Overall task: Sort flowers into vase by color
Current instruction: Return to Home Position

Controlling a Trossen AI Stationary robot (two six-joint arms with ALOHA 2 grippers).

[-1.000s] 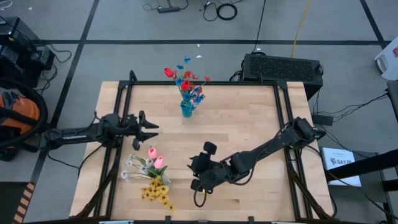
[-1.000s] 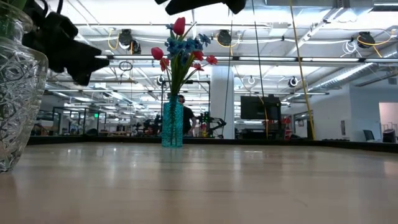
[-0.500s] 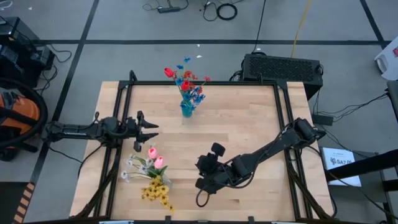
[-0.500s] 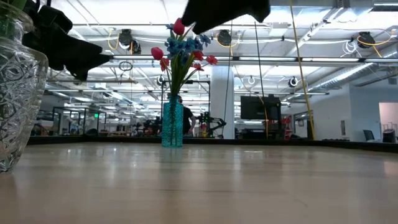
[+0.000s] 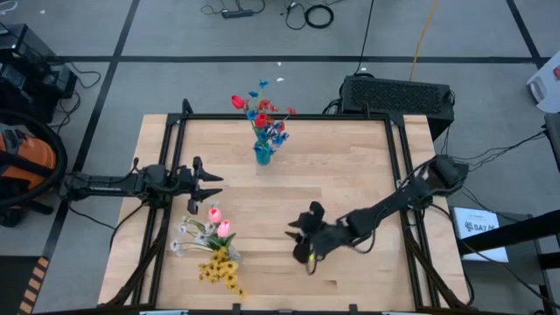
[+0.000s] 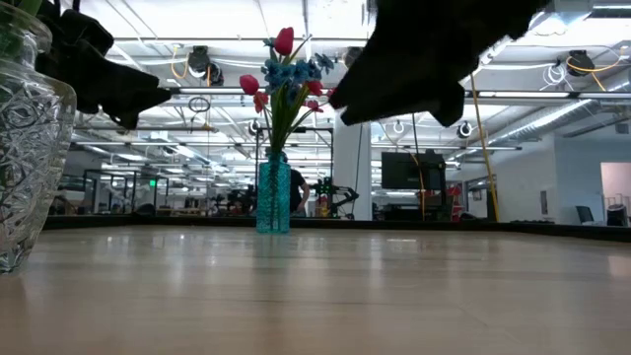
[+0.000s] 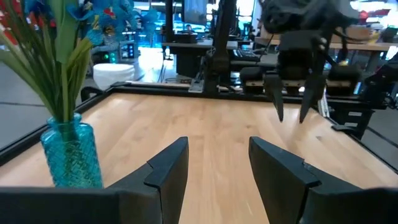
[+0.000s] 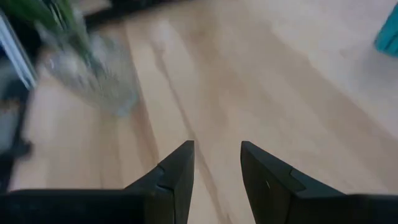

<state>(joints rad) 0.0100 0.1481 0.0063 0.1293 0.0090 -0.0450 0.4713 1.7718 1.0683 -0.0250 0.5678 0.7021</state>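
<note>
A blue glass vase [image 5: 262,154] stands at the table's far middle, and red and blue flowers [image 5: 261,112] stick up out of its mouth. Near the left front, a clear cut-glass vase [image 6: 25,148] holds pink, white and yellow flowers [image 5: 213,245]. My left gripper [image 5: 215,184] hovers open and level at the left, just beyond that bunch, with nothing between its fingers. My right gripper [image 5: 297,243] hangs open above the board's near middle, right of the clear vase [image 8: 99,74], slanting down toward it, with nothing between its fingers [image 8: 177,171].
A black metal frame [image 5: 398,166] runs round the wooden table top. Bare board lies between the two vases and to the right of the blue vase [image 7: 68,155]. A black box [image 5: 395,94] sits beyond the far right corner.
My right gripper has come down toward the table and drawn back toward the right edge, rolling a little; it stays open. The vases and flowers have not moved.
</note>
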